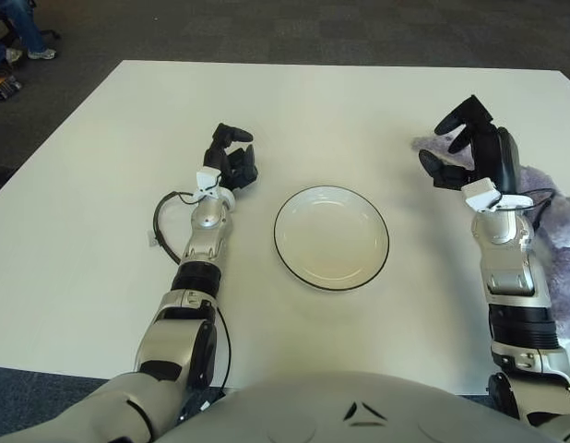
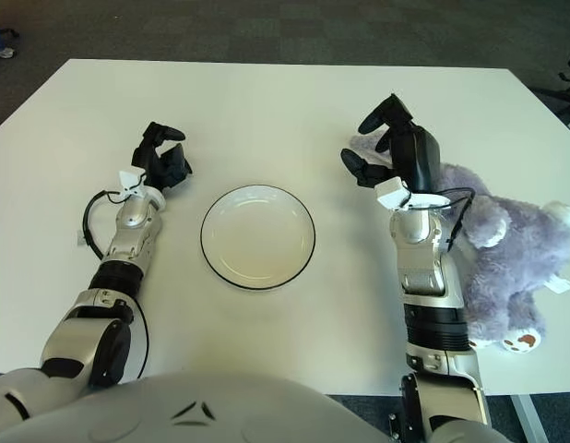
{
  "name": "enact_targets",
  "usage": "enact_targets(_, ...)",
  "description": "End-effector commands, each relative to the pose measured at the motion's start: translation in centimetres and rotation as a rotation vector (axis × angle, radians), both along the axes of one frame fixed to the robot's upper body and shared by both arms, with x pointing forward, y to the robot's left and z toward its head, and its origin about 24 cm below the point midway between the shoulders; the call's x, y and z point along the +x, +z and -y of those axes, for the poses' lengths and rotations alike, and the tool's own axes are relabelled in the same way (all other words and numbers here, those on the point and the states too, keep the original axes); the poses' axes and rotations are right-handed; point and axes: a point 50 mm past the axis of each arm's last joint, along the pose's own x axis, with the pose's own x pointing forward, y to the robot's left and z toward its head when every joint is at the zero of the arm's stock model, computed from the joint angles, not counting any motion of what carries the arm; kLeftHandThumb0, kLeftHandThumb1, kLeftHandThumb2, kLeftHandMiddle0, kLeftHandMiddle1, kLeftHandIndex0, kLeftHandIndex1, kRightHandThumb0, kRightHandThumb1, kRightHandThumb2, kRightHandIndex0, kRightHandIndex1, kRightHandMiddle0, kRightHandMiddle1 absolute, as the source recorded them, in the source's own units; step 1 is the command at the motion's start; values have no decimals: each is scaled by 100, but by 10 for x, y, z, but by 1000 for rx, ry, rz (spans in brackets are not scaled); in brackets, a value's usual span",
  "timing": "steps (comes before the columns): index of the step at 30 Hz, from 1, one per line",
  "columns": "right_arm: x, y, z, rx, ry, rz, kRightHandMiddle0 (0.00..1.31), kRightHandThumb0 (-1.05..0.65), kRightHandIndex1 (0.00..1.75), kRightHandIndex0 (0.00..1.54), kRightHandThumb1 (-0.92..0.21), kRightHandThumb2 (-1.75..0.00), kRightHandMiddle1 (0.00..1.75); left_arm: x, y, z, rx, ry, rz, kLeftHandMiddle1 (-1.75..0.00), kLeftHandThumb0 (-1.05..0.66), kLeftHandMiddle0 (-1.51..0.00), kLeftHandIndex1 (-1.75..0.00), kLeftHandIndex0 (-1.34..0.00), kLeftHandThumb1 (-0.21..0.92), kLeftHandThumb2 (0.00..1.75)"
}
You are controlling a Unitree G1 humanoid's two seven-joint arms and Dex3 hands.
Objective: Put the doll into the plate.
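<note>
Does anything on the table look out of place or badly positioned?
Only the doll. It lies tipped over at the table's right edge, partly behind the right hand, far from the plate, which holds nothing. The left hand shows left of the plate. Nothing looks spilled or damaged.

I see bright, even overhead light on the white table (image 1: pixel 359 101); shadows under my right hand (image 2: pixel 388 148) are faint, and both views look sharp, without glare.
</note>
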Motion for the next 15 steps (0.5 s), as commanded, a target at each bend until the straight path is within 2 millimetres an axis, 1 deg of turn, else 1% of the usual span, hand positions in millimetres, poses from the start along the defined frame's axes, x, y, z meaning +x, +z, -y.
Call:
enact_targets(1, -3, 5, 4, -67, -29, 15, 25, -33, 175, 126, -88, -52, 169, -11, -24, 1, 4, 4, -87, -173, -38, -89, -175, -35, 67, 87)
enact_targets(2, -3, 5, 4, -74, -32, 15, 21, -36, 175, 127, -83, -56, 163, -10, -24, 1, 5, 4, -87, -173, -38, -89, -175, -35, 67, 87)
enact_targets(3, -3, 5, 4, -78, -34, 15, 15, -41, 175, 128, -73, -68, 154, -10, -24, 1, 6, 4, -87, -173, -38, -89, -175, -35, 67, 87)
enact_targets(4, -3, 6, 5, -95, -41, 16, 10, -45, 175, 128, -65, -76, 148, -10, -23, 1, 8, 3, -86, -173, -38, -89, -175, -35, 67, 87)
enact_targets(5, -3, 6, 5, -106, -47, 17, 8, -48, 175, 127, -61, -82, 144, -10, -23, 0, 9, 3, -85, -173, -38, -89, -175, -35, 67, 87)
enact_targets(6, -4, 7, 6, -130, -61, 20, 7, -49, 175, 127, -59, -84, 142, -10, -23, 0, 11, 2, -84, -173, -38, -89, -175, -35, 67, 87)
enact_targets(7, -6, 7, 7, -160, -81, 24, 7, -51, 175, 105, -58, -86, 139, -10, -23, 0, 13, 0, -83, -173, -38, -89, -175, -35, 67, 87)
enact_targets(8, -7, 8, 7, -180, -95, 27, 6, -53, 148, 79, -58, -87, 138, -10, -23, 0, 15, -1, -82, -173, -38, -89, -175, -35, 67, 87)
enact_targets(9, -8, 8, 7, -207, -114, 33, 6, -54, 137, 70, -59, -87, 138, -9, -23, 0, 15, -2, -82, -173, -38, -89, -175, -35, 67, 87)
enact_targets(10, -8, 8, 7, -223, -127, 37, 6, -56, 127, 52, -60, -86, 137, -9, -23, 0, 15, -3, -82, -174, -38, -89, -175, -35, 67, 87)
enact_targets(11, -8, 8, 7, -232, -134, 39, 5, -57, 122, 40, -60, -85, 136, -9, -23, 0, 15, -3, -82, -174, -38, -90, -175, -35, 67, 87)
enact_targets(12, -10, 8, 7, -251, -146, 47, 5, -58, 118, 31, -61, -85, 136, -9, -23, 0, 15, -4, -82, -174, -38, -90, -175, -35, 67, 87)
enact_targets(15, -13, 8, 6, -294, -170, 63, 5, -59, 112, 23, -62, -84, 137, -8, -22, 0, 16, -5, -83, -174, -38, -90, -175, -35, 67, 87)
